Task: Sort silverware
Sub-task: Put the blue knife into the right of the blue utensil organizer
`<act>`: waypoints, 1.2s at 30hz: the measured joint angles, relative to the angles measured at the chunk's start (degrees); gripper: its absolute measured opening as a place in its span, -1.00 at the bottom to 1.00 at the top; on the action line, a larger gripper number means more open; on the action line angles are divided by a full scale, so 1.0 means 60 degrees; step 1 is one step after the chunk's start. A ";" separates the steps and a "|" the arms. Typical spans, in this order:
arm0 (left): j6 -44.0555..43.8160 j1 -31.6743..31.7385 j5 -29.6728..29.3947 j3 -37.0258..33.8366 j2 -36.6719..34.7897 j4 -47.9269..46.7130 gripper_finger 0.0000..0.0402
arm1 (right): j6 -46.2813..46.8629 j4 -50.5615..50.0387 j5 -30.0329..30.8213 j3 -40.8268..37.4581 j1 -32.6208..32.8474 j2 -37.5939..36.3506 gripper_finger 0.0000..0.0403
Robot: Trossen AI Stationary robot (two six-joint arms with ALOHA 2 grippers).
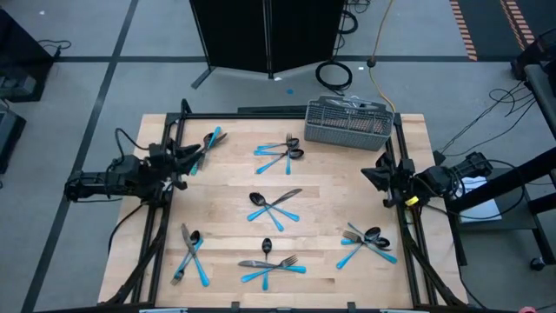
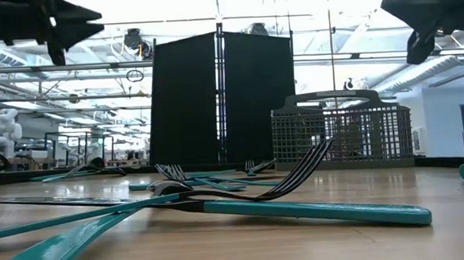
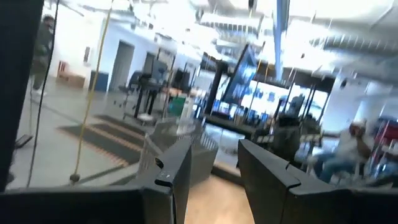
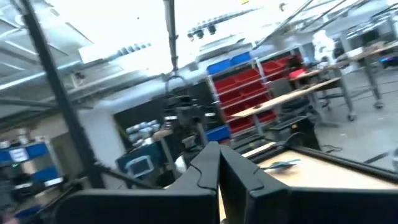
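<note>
The left gripper (image 3: 214, 171), jaws parted and empty, points over the table edge (image 3: 214, 202) toward a blurred room.

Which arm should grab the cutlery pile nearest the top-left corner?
Left, probably. Its end effector is open, empty, and right beside that pile. The right end effector is shut at the opposite table edge.

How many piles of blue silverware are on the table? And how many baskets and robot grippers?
Piles of silverware: 6
Wire basket: 1
Robot grippers: 2, the left gripper and the right gripper
Total: 9
</note>
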 joint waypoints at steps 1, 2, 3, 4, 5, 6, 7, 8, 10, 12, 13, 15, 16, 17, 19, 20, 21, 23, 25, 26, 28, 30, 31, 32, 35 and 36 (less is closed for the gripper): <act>-0.0001 0.0000 -0.0007 -0.0001 0.0002 0.0216 -0.36 | -0.0063 0.0001 0.0018 0.0000 0.0000 0.0000 -1.00; -0.0023 0.0000 -0.0059 -0.0001 0.0011 0.0458 -0.36 | -0.0072 -0.0002 -0.0023 0.0000 0.0000 0.0000 -1.00; -0.0070 0.0000 -0.0123 -0.0001 0.0025 0.0721 -0.36 | -0.0033 -0.0002 -0.0044 0.0000 0.0000 0.0000 -1.00; -0.0089 0.0000 -0.0131 0.0000 0.0028 0.0968 -0.36 | 0.0075 -0.0002 -0.0069 0.0000 0.0000 0.0000 -1.00; -0.0090 0.0000 -0.0071 -0.0001 0.0029 0.1129 -0.36 | 0.0078 -0.0001 -0.0093 0.0000 0.0000 0.0000 -1.00; -0.0087 0.0000 0.0086 0.0003 0.0058 0.1194 -0.36 | 0.0083 -0.0008 -0.0098 0.0000 0.0000 0.0004 -1.00; -0.0082 0.0000 0.0210 0.0004 0.0162 0.1196 -0.36 | 0.0080 -0.0005 -0.0107 0.0000 0.0000 0.0004 -1.00; -0.0086 0.0000 0.0289 0.0007 0.0328 0.1140 -0.36 | 0.0075 -0.0005 -0.0104 0.0002 0.0000 0.0004 -1.00; -0.0152 0.0000 0.0577 0.0007 0.0815 0.1041 -0.36 | 0.0075 -0.0152 -0.0040 0.0137 0.0000 0.0041 -1.00; -0.0281 0.0000 0.0874 0.0007 0.1583 0.1264 -0.36 | 0.0077 -0.0398 -0.0042 0.0390 0.0000 0.0153 -1.00; -0.0275 0.0000 0.0955 0.0007 0.2003 0.1420 -0.36 | 0.0078 -0.0553 -0.0042 0.0556 0.0000 0.0272 -1.00; -0.0058 0.0000 0.1084 0.0007 0.2938 0.1811 -0.36 | 0.0057 -0.0903 -0.0047 0.0911 0.0000 0.0631 -1.00; 0.0123 0.0000 0.1107 0.0029 0.3404 0.1969 -0.36 | 0.0017 -0.1040 -0.0053 0.1130 0.0000 0.0877 -1.00; 0.0296 0.0000 0.1111 0.0102 0.3856 0.2050 -0.36 | -0.0079 -0.1171 -0.0058 0.1387 0.0000 0.1166 -1.00; 0.0673 0.0000 0.1118 0.0277 0.4696 0.2429 -0.36 | -0.0200 -0.1561 -0.0057 0.1954 0.0000 0.1822 -1.00; 0.0890 0.0000 0.1125 0.0352 0.5037 0.2642 -0.36 | -0.0272 -0.1788 -0.0061 0.2276 0.0000 0.2187 -1.00; 0.1126 0.0000 0.1127 0.0454 0.5350 0.2859 -0.36 | -0.0487 -0.2013 -0.0062 0.2608 0.0000 0.2570 -1.00; 0.1596 0.0015 0.1130 0.0758 0.5905 0.3190 -0.36 | -0.1390 -0.2389 -0.0069 0.3331 -0.0004 0.3339 -1.00; 0.1937 0.0089 0.1138 0.1071 0.6323 0.3204 -0.36 | -0.2719 -0.2614 -0.0063 0.4108 -0.0011 0.4115 -1.00; 0.1983 0.0140 0.1135 0.1193 0.6519 0.3199 -0.36 | -0.3500 -0.2619 -0.0069 0.4487 -0.0013 0.4508 -1.00; 0.2021 0.0288 0.1141 0.1392 0.6837 0.3203 -0.36 | -0.5098 -0.2615 -0.0128 0.5155 -0.0011 0.5258 -1.00; 0.2333 0.0457 0.1138 0.1420 0.7083 0.3201 -0.36 | -0.6170 -0.2531 -0.0338 0.5653 -0.0011 0.5994 -0.99; 0.2527 0.0532 0.1138 0.1423 0.7186 0.3173 -0.36 | -0.6324 -0.2451 -0.0282 0.5851 -0.0011 0.6333 -0.97; 0.2687 0.0610 0.1138 0.1421 0.7276 0.3139 -0.36 | -0.6300 -0.2357 -0.0055 0.6021 -0.0016 0.6667 -0.96; 0.2728 0.0855 0.1276 0.1420 0.7340 0.3185 -0.36 | -0.5769 -0.2388 0.0906 0.6566 -0.0356 0.7774 -0.89; 0.2734 0.0920 0.1410 0.1420 0.7309 0.3212 -0.36 | -0.5628 -0.2590 0.0927 0.6795 -0.0537 0.8118 -0.87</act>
